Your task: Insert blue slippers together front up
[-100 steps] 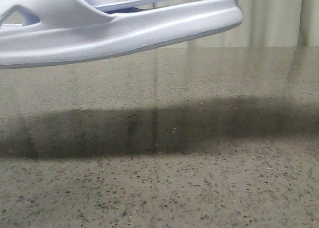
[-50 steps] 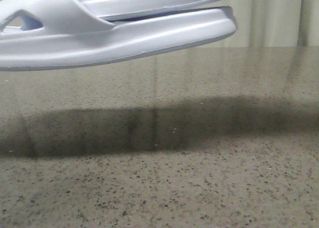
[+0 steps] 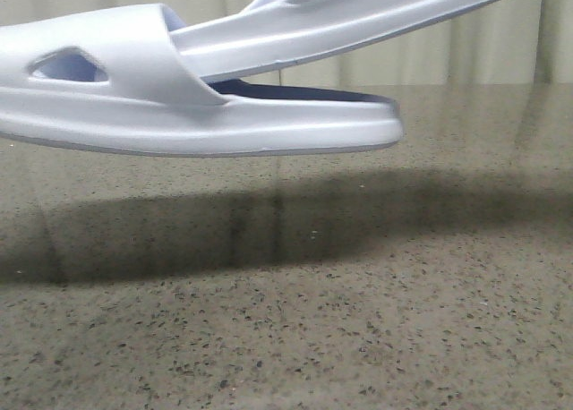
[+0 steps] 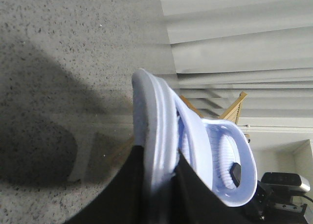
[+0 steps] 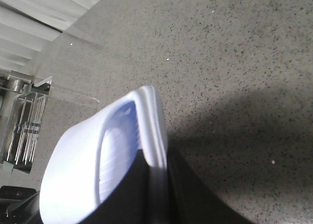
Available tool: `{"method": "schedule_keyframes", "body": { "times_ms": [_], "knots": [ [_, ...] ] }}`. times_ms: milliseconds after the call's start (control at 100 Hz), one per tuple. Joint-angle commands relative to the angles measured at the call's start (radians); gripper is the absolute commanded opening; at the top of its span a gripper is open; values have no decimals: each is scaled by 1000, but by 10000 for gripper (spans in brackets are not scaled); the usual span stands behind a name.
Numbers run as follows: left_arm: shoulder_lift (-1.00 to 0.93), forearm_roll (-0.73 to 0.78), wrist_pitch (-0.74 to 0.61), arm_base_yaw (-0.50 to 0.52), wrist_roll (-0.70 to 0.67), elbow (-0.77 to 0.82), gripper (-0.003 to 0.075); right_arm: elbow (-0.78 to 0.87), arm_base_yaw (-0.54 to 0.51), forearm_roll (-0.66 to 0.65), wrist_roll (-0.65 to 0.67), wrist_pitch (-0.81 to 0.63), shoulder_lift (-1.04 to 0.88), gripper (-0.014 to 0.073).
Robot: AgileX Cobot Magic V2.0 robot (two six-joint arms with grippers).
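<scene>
Two pale blue slippers hang in the air above the table. In the front view the lower slipper (image 3: 224, 123) lies about level, strap at the left. The upper slipper (image 3: 385, 16) has one end under that strap and slopes up to the right. My left gripper (image 4: 159, 156) is shut on the lower slipper's sole edge (image 4: 154, 121); the other slipper (image 4: 230, 155) shows beside it. My right gripper (image 5: 155, 158) is shut on the rim of the upper slipper (image 5: 98, 160). Neither gripper shows in the front view.
A speckled stone table (image 3: 358, 338) lies below, dark with the slippers' shadow. Pale curtains hang behind it. A wooden frame (image 4: 234, 104) and a dark device (image 4: 286, 182) show in the left wrist view. A metal rack (image 5: 22, 121) stands off the table's edge.
The lower slipper has come down and levelled, its end shifting left. The upper slipper has tilted up to the right, with its end further under the strap.
</scene>
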Motion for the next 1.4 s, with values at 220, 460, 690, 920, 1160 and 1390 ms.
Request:
{"method": "schedule_keyframes", "body": {
  "times_ms": [220, 460, 690, 920, 1160, 1390],
  "knots": [
    [3, -91, 156, -3, -1, -30, 16, -24, 22, 90, -68, 49, 47, -107],
    [3, -91, 184, -3, -1, -32, 16, -24, 127, 90, -82, 6, 115, -107],
    [3, -91, 243, -3, -1, -32, 16, -24, 229, 90, -82, -58, 182, -107],
    [3, -91, 325, -3, 34, -44, 16, -24, 281, 130, -132, -90, 214, -107],
    [3, -91, 404, -3, 76, -147, 16, -24, 290, 186, -190, -101, 214, -107],
    [3, -91, 417, -3, 76, -179, 16, -24, 290, 341, -347, -45, 214, -107]
  ]
}}
